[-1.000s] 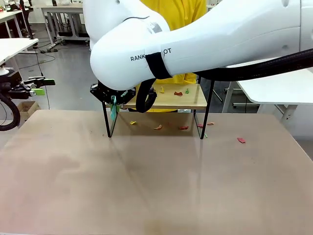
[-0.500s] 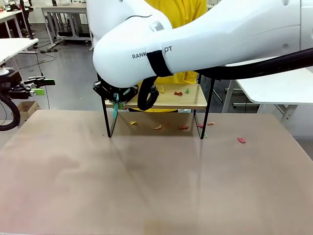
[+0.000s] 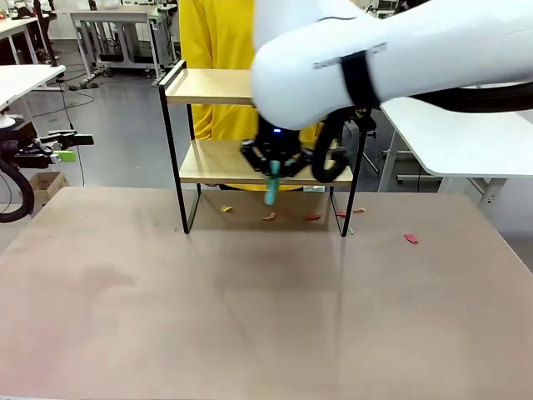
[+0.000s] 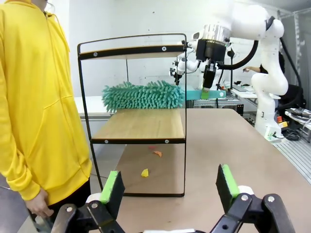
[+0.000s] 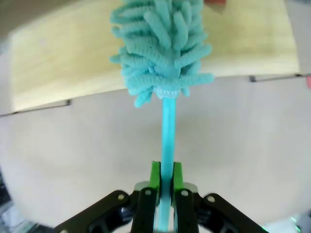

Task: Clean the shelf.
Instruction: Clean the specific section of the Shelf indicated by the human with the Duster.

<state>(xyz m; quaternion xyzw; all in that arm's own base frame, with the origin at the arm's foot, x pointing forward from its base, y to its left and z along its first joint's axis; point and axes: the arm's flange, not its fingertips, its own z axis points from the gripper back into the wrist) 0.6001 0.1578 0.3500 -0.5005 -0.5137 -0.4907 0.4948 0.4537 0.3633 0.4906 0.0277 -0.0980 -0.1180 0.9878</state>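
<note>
The shelf (image 3: pixel 210 86) stands at the table's far side, with two light boards in a black frame. My right gripper (image 3: pixel 273 163) hangs in front of its lower board, shut on the teal handle of a fluffy teal duster (image 3: pixel 271 193). In the left wrist view the duster head (image 4: pixel 143 95) lies across the lower board of the shelf (image 4: pixel 141 127), with the right gripper (image 4: pixel 208 86) on its handle. In the right wrist view the right gripper (image 5: pixel 164 180) clamps the handle and the duster head (image 5: pixel 163 43) rests on the board (image 5: pixel 58 68). My left gripper (image 4: pixel 169 188) is open beside the table, also visible at far left as the left gripper (image 3: pixel 58 152).
Coloured paper scraps lie on the table under the shelf: a yellow scrap (image 3: pixel 226 209), an orange scrap (image 3: pixel 269 217) and a red scrap (image 3: pixel 312 217). Another red scrap (image 3: pixel 410 239) lies further right. A person in a yellow hoodie (image 4: pixel 34 97) stands behind the shelf.
My right arm has swung to the right along the lower board, carrying the duster from the shelf's left end to its middle. The upper board has come into view. The left gripper is unmoved.
</note>
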